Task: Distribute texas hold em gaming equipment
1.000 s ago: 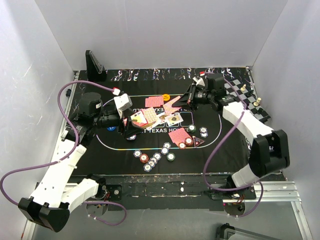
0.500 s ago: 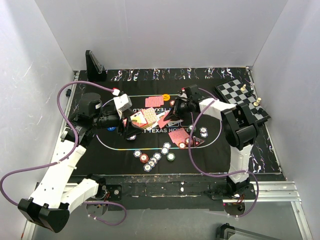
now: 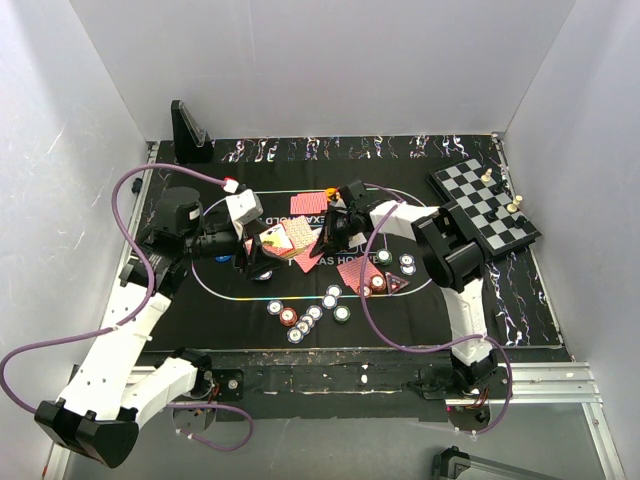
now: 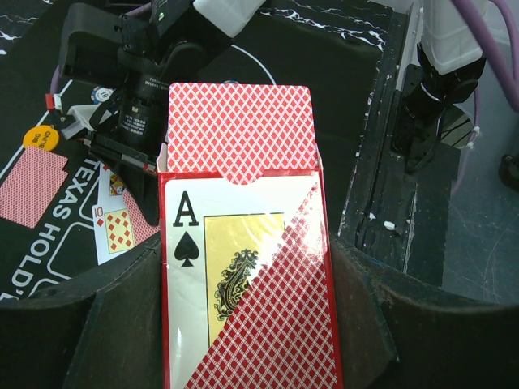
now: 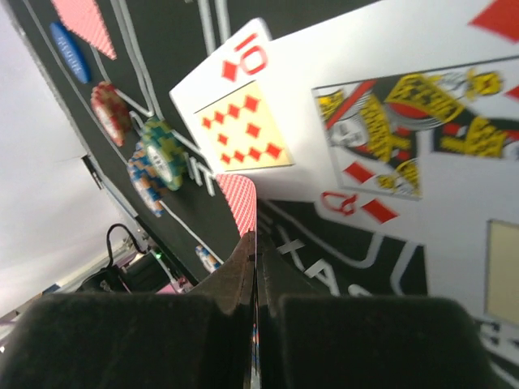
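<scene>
Swinging in from the worktop's right edge, the right gripper point(image 5: 255, 271) sits central, pinched on a red-backed card point(image 5: 241, 201). Meanwhile the left gripper point(image 4: 243, 275) clamps the card box point(image 4: 239, 146) (flap open); dealing seems underway.

White walls point(image 3: 320, 70) enclose a black marbled table point(image 3: 545, 300).

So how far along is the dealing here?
Done: ten of diamonds and queen of diamonds lie face up. In hand: left gripper holds the red card box; right gripper pinches a red-backed card. Remaining: round poker chips sit bunched near the front.
</scene>
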Robot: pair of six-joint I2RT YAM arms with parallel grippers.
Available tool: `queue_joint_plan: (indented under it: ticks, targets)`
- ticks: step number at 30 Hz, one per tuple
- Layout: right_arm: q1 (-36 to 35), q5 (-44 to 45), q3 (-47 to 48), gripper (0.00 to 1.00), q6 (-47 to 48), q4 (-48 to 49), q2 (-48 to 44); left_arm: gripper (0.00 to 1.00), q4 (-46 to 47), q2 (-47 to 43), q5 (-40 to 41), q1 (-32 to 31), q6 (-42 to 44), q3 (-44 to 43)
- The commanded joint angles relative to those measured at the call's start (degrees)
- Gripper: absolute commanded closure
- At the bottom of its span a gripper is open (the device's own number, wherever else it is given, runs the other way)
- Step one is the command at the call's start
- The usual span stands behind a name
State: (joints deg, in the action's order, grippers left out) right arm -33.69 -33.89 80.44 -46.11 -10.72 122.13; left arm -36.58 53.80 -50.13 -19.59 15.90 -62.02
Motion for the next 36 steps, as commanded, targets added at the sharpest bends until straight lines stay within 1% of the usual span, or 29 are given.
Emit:
queue_joint_plan:
  ticks: [1, 7, 8, 11, 15, 16, 18, 19, 22, 25, 32, 34, 36]
  targets:
    - [-0.76, 1.11, 3.05, 0.99, 1.55, -1.58, 1.53, 1.00, 0.45, -1.68, -0.67, 0.26, 0.45, -0.73]
    - [-1.29, 3.65, 2.87, 0.99, 3.56, -5.53, 1.19, 1.00, 0.19, -1.95, -0.23, 0.26, 0.53, -0.47]
    - [-1.29, 4.35, 3.05, 0.97, 4.26, -6.50, 1.10, 1.00, 0.19, -1.95, -0.23, 0.26, 0.62, -0.30]
    - [-1.38, 6.37, 4.89, 0.84, 6.37, -10.01, 1.01, 1.00, 0.45, -1.86, -0.41, 0.26, 0.27, -0.21]
    - [-1.46, 7.78, 7.88, 0.75, 8.93, -13.53, 1.80, 1.00, 0.72, -1.86, -0.58, 0.26, 0.01, -0.29]
    - [-1.46, 7.87, 8.84, 0.70, 9.54, -14.15, 1.97, 1.00, 0.72, -1.77, -0.58, 0.26, 0.09, -0.12]
    - [-1.46, 7.17, 10.17, 0.64, 10.77, -15.38, 2.33, 1.00, 0.63, -1.94, -0.58, 0.26, 0.01, -0.21]
    - [-1.46, 7.00, 10.69, 0.58, 11.21, -16.43, 2.33, 1.00, 0.54, -1.95, -0.50, 0.26, -0.08, -0.21]
    - [-1.38, 7.34, 11.23, 0.50, 12.18, -17.84, 1.63, 1.00, 0.37, -1.86, -0.58, 0.26, 0.18, -0.29]
    - [-1.46, 8.13, 11.14, 0.44, 13.06, -19.07, 0.40, 1.00, 0.28, -1.68, -0.67, 0.26, 0.18, -0.38]
    - [-1.47, 12.26, 13.42, 0.39, 15.17, -23.63, -1.62, 1.00, 0.28, -1.15, -0.85, 0.26, 0.18, -0.91]
    - [-1.46, 13.41, 14.47, 0.38, 15.52, -24.61, -3.55, 1.00, 0.28, -1.33, -0.76, 0.26, 0.09, -0.65]
    - [-1.46, 13.67, 15.35, 0.33, 15.52, -24.61, -5.75, 1.00, 0.28, -1.68, -0.76, 0.26, 0.01, -0.30]
